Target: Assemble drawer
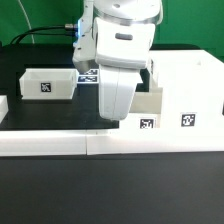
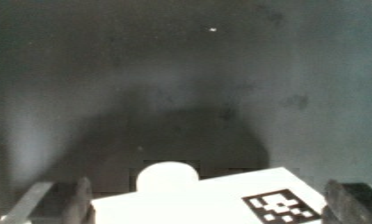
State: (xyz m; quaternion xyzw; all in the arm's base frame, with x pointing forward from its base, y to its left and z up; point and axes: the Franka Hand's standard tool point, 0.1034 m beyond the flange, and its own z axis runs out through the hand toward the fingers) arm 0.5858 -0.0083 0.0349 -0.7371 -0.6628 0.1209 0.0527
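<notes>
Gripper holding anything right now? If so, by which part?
Nothing held. The gripper is open, its fingers straddling the knobbed tray without closing on it.

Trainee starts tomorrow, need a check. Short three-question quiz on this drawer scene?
1. True or false: the pincer is shut.
2. In the exterior view, the tray standing alone sits on that view's: A) left B) right C) middle.
3. In the wrist view, what round white part shows between the pincer's fingers?
Key: 1 false, it stands open. 2 A. 3 the knob of the second tray.
</notes>
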